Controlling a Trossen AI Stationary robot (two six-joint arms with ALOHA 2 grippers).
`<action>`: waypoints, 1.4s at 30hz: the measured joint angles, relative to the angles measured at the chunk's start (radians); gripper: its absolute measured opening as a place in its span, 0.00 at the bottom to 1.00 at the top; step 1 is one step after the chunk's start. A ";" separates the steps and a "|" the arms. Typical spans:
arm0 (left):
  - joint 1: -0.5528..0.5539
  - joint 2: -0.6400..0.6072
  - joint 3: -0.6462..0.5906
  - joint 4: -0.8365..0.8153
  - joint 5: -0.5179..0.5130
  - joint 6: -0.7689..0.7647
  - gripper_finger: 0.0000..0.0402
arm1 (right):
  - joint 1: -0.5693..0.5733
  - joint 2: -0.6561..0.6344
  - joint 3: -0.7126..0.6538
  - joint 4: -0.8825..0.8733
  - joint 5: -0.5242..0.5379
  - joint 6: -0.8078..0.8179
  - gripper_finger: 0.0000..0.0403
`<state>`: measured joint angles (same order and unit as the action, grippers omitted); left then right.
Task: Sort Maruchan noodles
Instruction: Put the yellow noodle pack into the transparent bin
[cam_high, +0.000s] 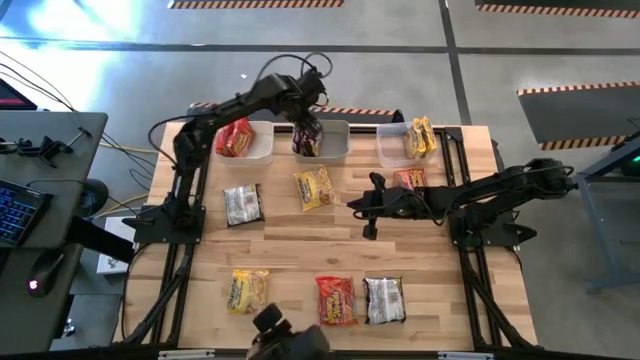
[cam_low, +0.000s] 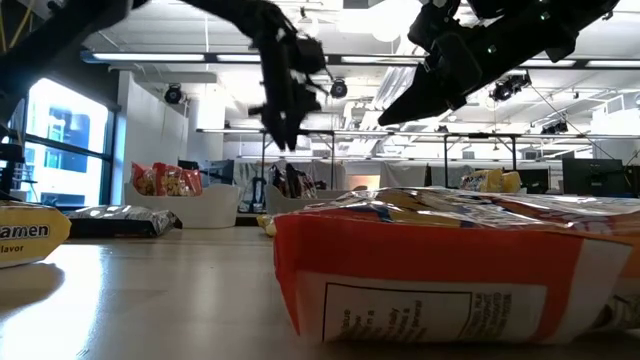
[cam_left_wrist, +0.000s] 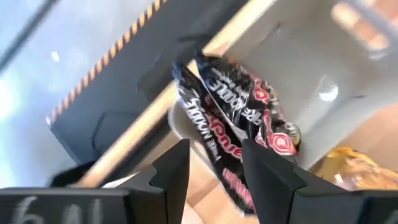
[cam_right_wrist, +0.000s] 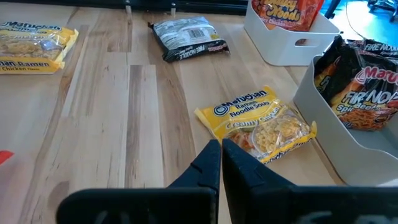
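Three pale bins stand along the far edge. The left bin (cam_high: 262, 152) holds red noodle packets, the middle bin (cam_high: 338, 130) dark ones (cam_left_wrist: 239, 112), and the right bin (cam_high: 390, 150) yellow ones. Loose packets lie flat on the table: silver-dark (cam_high: 242, 203), yellow (cam_high: 314, 187), red (cam_high: 409, 179), and a near row of yellow (cam_high: 248, 290), red (cam_high: 336, 299) and silver (cam_high: 384, 299). My left gripper (cam_left_wrist: 214, 158) hangs open above the middle bin with nothing between its fingers. My right gripper (cam_right_wrist: 221, 149) is shut and empty, above the table just right of the yellow packet (cam_right_wrist: 258, 121).
Bare wood lies between the far packets and the near row. The right arm (cam_high: 480, 195) stretches in from the right edge at mid-table. A desk with a keyboard (cam_high: 20, 210) stands beyond the left edge. In the low view the near red packet (cam_low: 450, 260) fills the foreground.
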<state>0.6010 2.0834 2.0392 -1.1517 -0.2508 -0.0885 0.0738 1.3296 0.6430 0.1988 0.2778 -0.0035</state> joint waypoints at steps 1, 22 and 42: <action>-0.005 -0.024 0.000 0.002 -0.002 0.010 0.34 | 0.000 0.000 0.000 0.000 0.001 -0.001 0.00; -0.407 -0.735 -1.166 1.302 0.066 -0.011 0.34 | -0.002 0.001 -0.290 0.650 0.003 -0.076 0.00; -0.568 -0.469 -1.362 1.275 0.026 -0.218 0.44 | -0.008 0.001 -0.144 0.378 0.003 -0.031 0.00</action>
<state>0.0328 1.6147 0.6773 0.1238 -0.2247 -0.3063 0.0662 1.3304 0.4988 0.5766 0.2806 -0.0345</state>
